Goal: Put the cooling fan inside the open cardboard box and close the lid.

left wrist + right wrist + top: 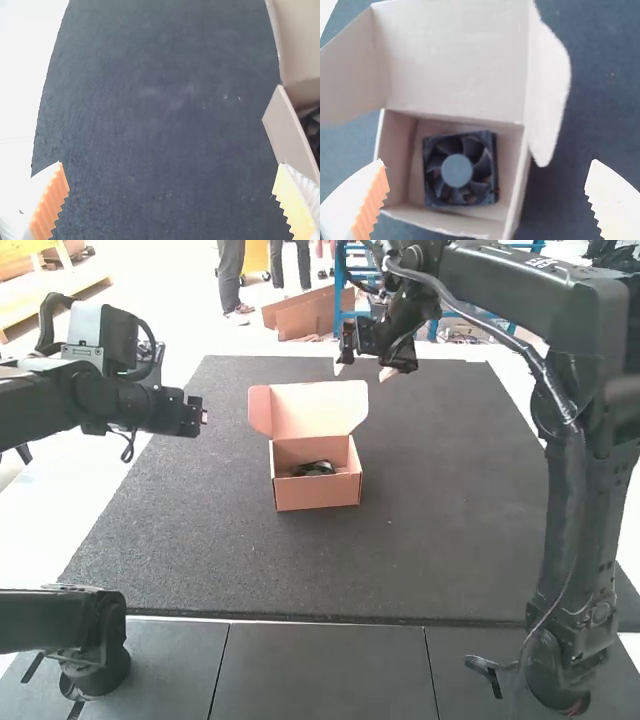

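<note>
A small cardboard box [315, 476] stands on the black mat with its lid [308, 408] raised at the back. The black cooling fan [313, 469] lies flat on the box floor [459, 168]. My right gripper [372, 348] hangs open above and behind the lid; its view looks straight down into the box [400, 150], and its white ribbed fingers [362, 202] are wide apart. My left gripper [197, 416] is open and tilted downward, left of the box, with nothing between its fingers [49, 200]. A side flap of the box [289, 135] shows in the left wrist view.
The black mat [440, 510] covers most of the table, with pale bare surface [30, 530] to its left. Grey panels [320, 670] run along the near edge by the arm bases. Open mat lies in front of and to the right of the box.
</note>
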